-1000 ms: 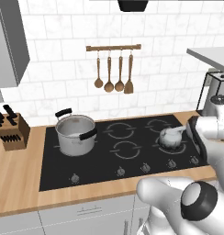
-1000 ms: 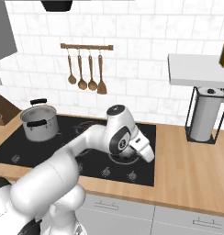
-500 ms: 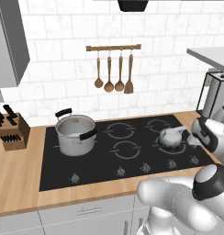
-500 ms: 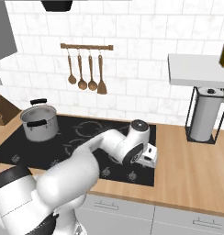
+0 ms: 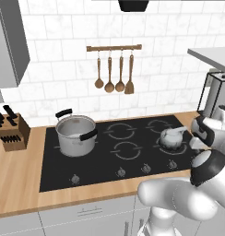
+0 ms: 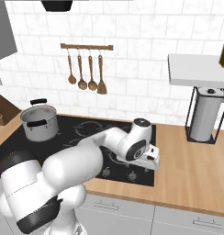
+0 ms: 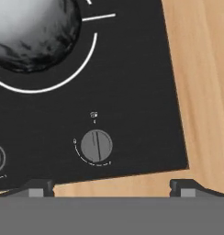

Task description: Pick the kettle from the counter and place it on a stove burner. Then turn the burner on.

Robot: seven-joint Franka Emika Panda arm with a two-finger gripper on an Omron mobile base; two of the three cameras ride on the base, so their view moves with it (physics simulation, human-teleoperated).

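Note:
The small shiny silver kettle (image 5: 172, 137) stands on the front-right stove burner (image 5: 177, 149) of the black cooktop; in the hand view the kettle (image 7: 33, 32) sits inside the burner's white ring (image 7: 87, 57). My gripper (image 5: 196, 143) hangs just right of the kettle, apart from it, over the cooktop's front right corner. In the hand view the gripper (image 7: 111, 188) is open and holds nothing, with a round grey knob (image 7: 96, 145) straight ahead between its tips. The wooden counter (image 7: 203, 69) borders the cooktop. In the right base view the arm covers the kettle, and the gripper (image 6: 148, 164) points down.
A large steel pot (image 5: 76, 133) with black handles stands on the left burners. A knife block (image 5: 10, 131) sits at the far left, wooden utensils (image 5: 115, 69) hang on the wall. A paper towel holder (image 6: 203, 114) stands under a shelf at the right. More knobs (image 5: 120, 172) line the cooktop's front.
The hand has turned slightly but is still just right of the kettle. The kettle stays on its burner. The gripper stays open.

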